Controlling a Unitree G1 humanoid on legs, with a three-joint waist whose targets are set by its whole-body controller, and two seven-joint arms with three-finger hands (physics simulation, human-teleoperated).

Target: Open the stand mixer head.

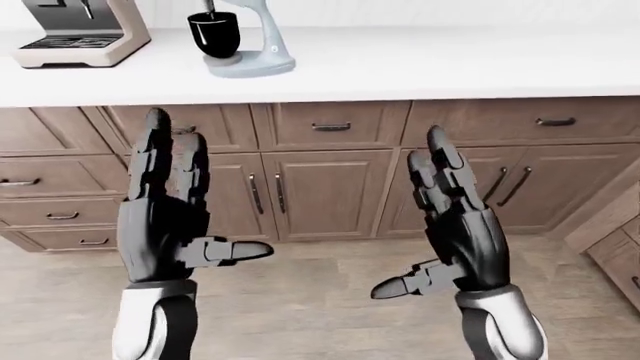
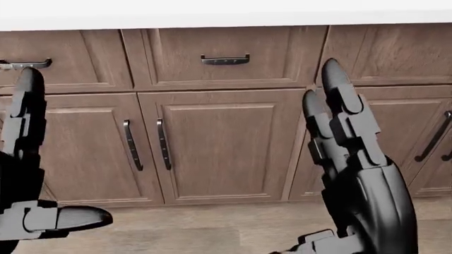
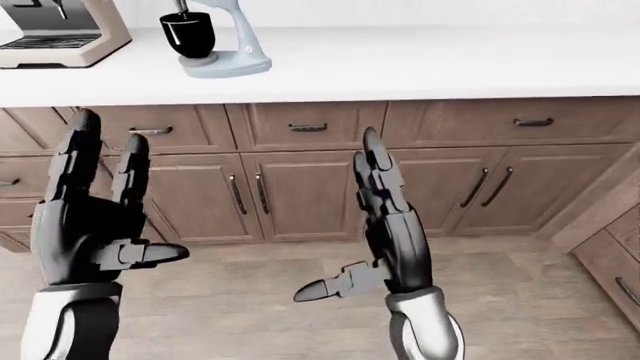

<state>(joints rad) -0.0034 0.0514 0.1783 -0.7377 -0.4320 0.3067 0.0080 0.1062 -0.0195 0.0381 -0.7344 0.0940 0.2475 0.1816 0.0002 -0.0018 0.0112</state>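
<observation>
Hovering upright with fingers spread wide, left robot hand and right robot hand gripping nothing, stand mixer standing upright on the desk, well above the left robot hand.

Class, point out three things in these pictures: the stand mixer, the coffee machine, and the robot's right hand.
stand mixer (image 1: 262,46): left-eye view, on its pale blue upright column.
coffee machine (image 1: 85,34): left-eye view, on its beige body.
right hand (image 1: 470,247): left-eye view, on the black palm below the straight fingers.
</observation>
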